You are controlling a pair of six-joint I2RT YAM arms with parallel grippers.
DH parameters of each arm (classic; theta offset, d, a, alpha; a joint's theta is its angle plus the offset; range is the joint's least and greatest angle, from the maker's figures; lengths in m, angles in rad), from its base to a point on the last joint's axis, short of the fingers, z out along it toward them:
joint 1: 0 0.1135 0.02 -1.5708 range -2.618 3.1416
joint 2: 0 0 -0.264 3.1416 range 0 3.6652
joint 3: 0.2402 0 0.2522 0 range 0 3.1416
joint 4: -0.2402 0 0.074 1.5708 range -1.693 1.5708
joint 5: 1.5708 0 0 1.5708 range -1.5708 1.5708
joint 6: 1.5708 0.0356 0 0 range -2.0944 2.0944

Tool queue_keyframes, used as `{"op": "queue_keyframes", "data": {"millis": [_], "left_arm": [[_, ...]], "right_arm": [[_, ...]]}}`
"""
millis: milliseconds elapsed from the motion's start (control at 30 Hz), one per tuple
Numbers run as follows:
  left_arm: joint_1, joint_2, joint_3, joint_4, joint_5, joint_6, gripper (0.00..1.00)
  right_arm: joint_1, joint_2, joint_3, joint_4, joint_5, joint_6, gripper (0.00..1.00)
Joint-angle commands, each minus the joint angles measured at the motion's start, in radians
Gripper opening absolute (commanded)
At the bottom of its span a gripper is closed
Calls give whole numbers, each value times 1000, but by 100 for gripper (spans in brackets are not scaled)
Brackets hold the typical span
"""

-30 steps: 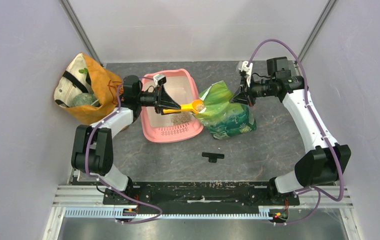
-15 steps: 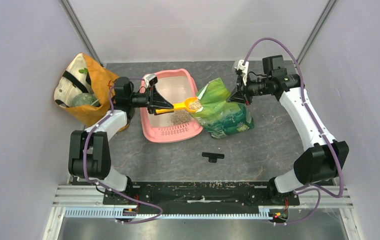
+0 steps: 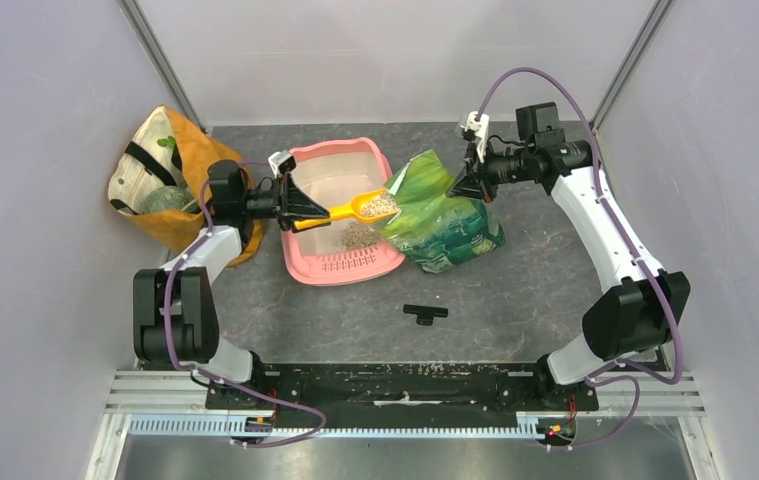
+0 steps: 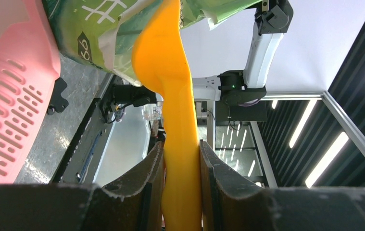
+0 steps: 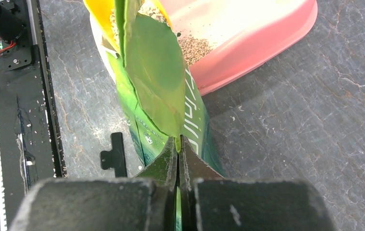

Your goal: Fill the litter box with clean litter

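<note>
Orange scoop at centre frame: clamping its handle in the left gripper, holding litter over the pink litter box; pinching the green bag by its top in the closed right gripper.

Robot lab test cell: plain pale panel walls and aluminium frame posts box in a dark slate-look table. Left arm and right arm are bolted to an extrusion rail. Strip lights overhead.
</note>
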Motion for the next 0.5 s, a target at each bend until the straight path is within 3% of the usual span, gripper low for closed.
{"op": "queue_keyframes", "data": {"millis": [0,133,333,467], "left_arm": [[40,-61,-10,77,76,-41,2],[71,-67,-34,186,95,-132,2],[108,-56,-78,474,124,-356,2],[150,-53,-86,528,140,-396,2]], "right_arm": [[16,-4,64,74,8,16,0],[17,0,67,72,16,16,0],[24,12,78,74,17,19,0],[29,15,77,74,17,20,0]]}}
